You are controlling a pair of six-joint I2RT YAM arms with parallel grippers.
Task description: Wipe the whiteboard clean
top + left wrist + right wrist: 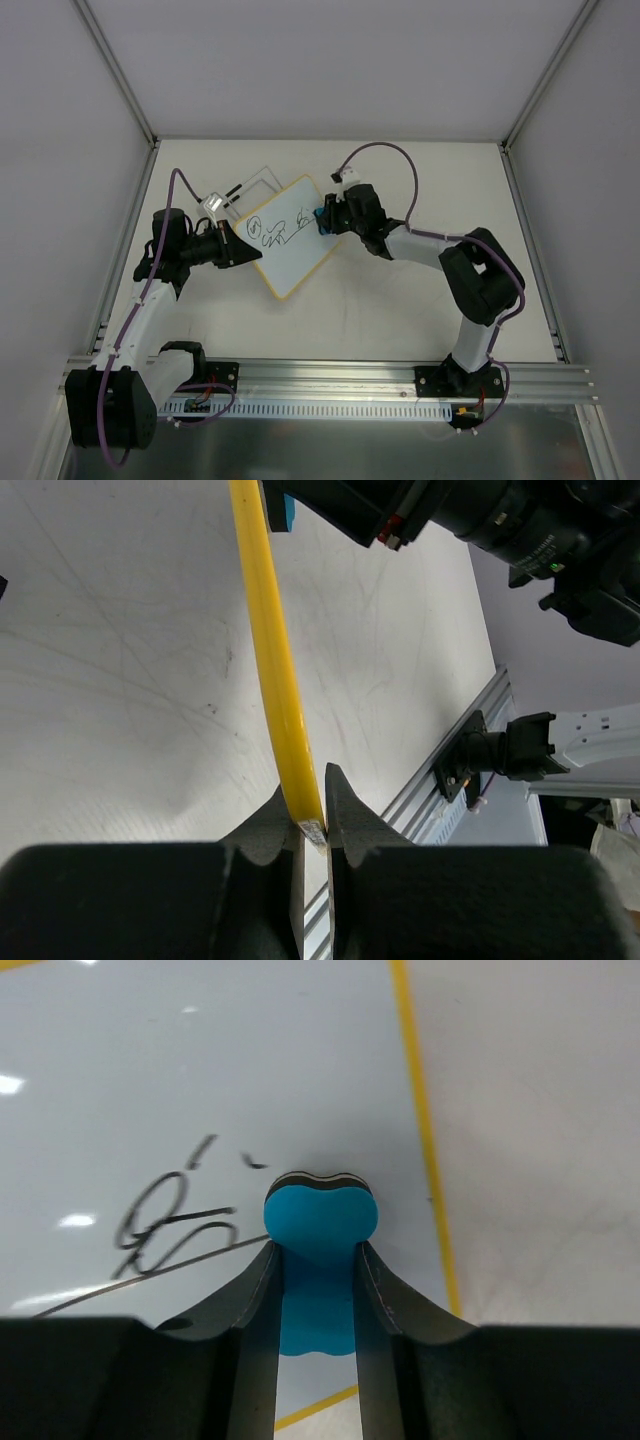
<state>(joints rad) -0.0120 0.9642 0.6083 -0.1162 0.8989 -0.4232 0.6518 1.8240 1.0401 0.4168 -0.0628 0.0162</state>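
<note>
The white desk [400, 300] carries the whiteboard [300, 262], which sits between my two arms, turned like a diamond. The left pincer [312, 815] is pressed together on its yellow rim [268, 650] partway along the lower-left edge. The board does not lie flat but is raised where the left pincer holds it. The right pincer [318, 1255] is pinching the blue eraser [320, 1215], and its felt end seems to touch the board near the right edge, just beside the black scribbles [165, 1225]. Most of the writing is not erased yet.

My worry is that the left grip takes only a thin edge, so if I push the eraser too hard, the board can turn or slip out. The eraser is also squeezed narrow and can twist in the grip, and then it skips marks.
</note>
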